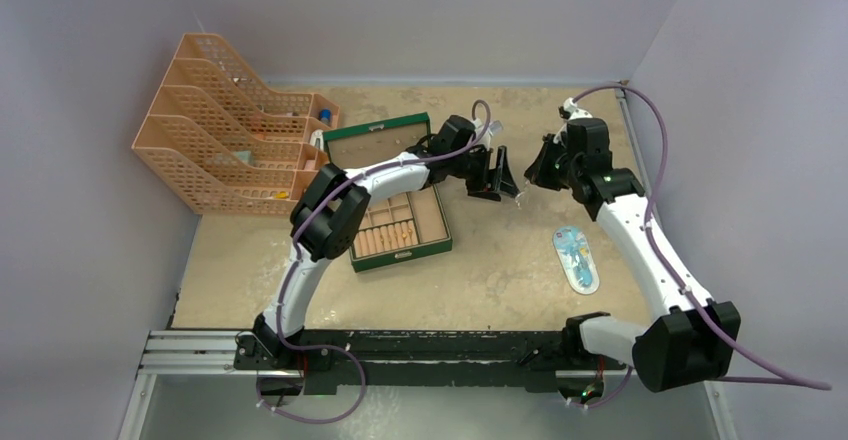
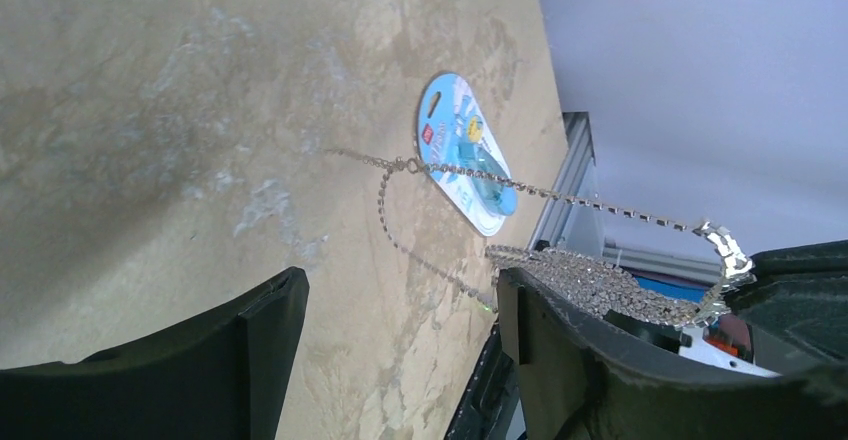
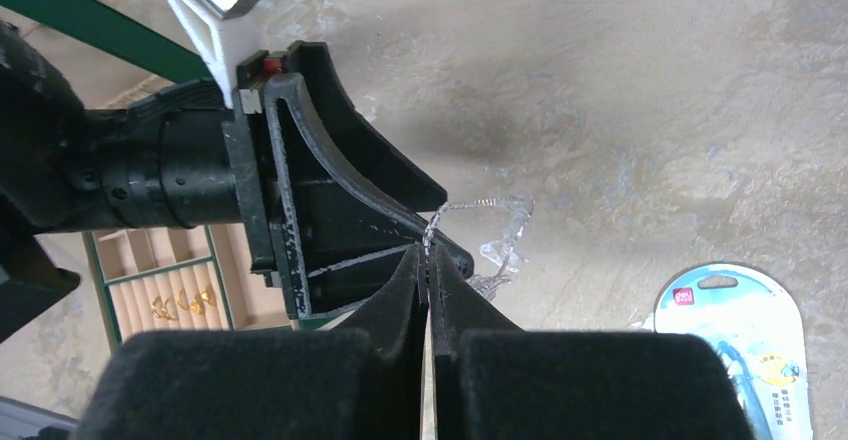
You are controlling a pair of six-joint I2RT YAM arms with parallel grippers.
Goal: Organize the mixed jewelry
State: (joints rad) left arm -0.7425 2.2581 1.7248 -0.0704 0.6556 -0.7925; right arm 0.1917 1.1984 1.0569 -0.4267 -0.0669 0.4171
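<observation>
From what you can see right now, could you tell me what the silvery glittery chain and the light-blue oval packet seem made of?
The silvery glittery chain: probably metal set with small stones, bright finish; fine links and sparkling facets show. The light-blue oval packet: likely printed card, perhaps under clear plastic; flat, with glossy coloured print.

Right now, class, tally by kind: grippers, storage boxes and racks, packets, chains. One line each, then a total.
Grippers: 2 (left gripper, right gripper)
Boxes and racks: 2 (green box, peach file rack)
Packets: 1 (light-blue packet)
Chains: 1 (silvery chain)
Total: 6
</observation>
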